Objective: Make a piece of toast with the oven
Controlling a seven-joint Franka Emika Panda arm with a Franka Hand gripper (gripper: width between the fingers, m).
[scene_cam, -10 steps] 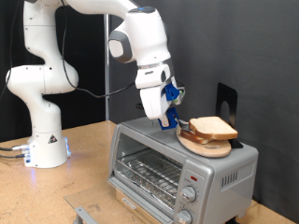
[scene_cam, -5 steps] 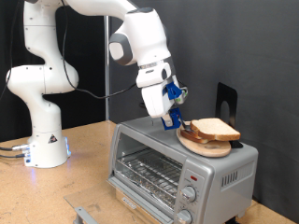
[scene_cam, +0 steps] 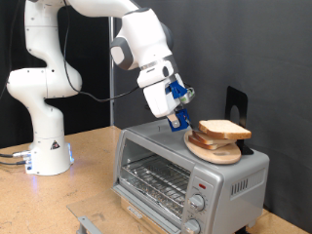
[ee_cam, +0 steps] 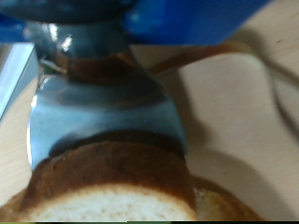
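Note:
The piece of toast (scene_cam: 226, 130), pale with a tan crust, is raised a little above the round wooden plate (scene_cam: 216, 150) that rests on top of the silver oven (scene_cam: 234, 177). My gripper (scene_cam: 185, 124) holds a spatula at the toast's edge at the exterior view's left side of the slice. In the wrist view the spatula's metal blade (ee_cam: 103, 112) presses on the brown crust of the toast (ee_cam: 107, 182), and the plate (ee_cam: 224, 112) lies behind it. The oven's wire rack (scene_cam: 151, 178) shows at its front, with two knobs (scene_cam: 195, 205) at the exterior view's right.
The oven stands on a wooden table (scene_cam: 88, 166). The robot's white base (scene_cam: 44, 146) is at the exterior view's left, with cables beside it. A black object (scene_cam: 234, 102) stands behind the plate. A grey metal part (scene_cam: 86, 223) lies at the bottom edge.
The gripper has risen slightly. The toast's edge has lifted off the plate with it.

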